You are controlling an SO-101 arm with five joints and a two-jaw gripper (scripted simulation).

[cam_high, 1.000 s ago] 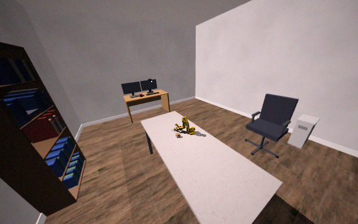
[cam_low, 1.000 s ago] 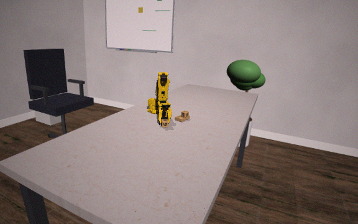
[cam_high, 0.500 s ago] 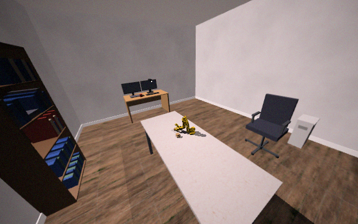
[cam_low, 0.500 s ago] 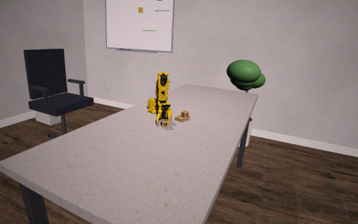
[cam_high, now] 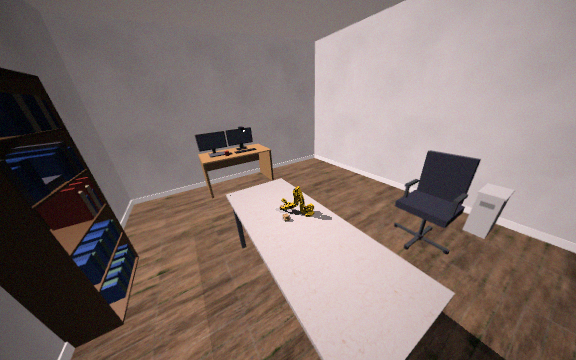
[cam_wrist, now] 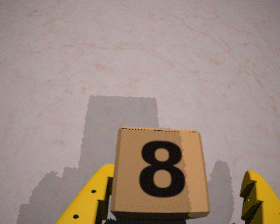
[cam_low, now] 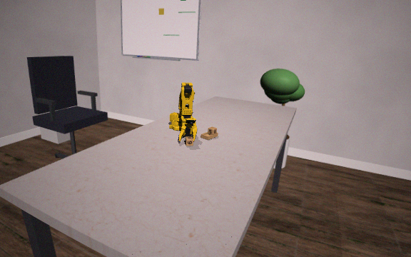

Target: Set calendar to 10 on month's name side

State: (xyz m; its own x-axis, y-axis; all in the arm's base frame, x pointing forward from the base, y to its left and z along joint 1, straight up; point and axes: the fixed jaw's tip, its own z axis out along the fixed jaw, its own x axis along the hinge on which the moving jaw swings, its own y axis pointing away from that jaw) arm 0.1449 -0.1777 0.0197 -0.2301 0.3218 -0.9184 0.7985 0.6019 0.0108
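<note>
My gripper (cam_high: 282, 207) (cam_low: 188, 140) (cam_wrist: 180, 171) is open around a loose wooden cube (cam_low: 190, 143) (cam_wrist: 161, 172). In the wrist view this cube shows a black 8, upright. The left finger is close against its side, and a gap separates it from the right finger. In the exterior view it appears to stand on the table, with a 6-like digit on its front. The small wooden tray (cam_low: 208, 136) lies to the right of the gripper in the exterior view. A second cube (cam_low: 212, 130) is on it, with a 5-like digit showing. The month's name cannot be read.
The pale table (cam_high: 348, 260) (cam_low: 148, 185) carries the arm (cam_high: 298, 197) (cam_low: 187, 100), whose base is behind the gripper in the exterior view. The table's long edge runs to the right of the tray there. An office chair (cam_high: 433, 195) (cam_low: 57, 86) stands beyond the table.
</note>
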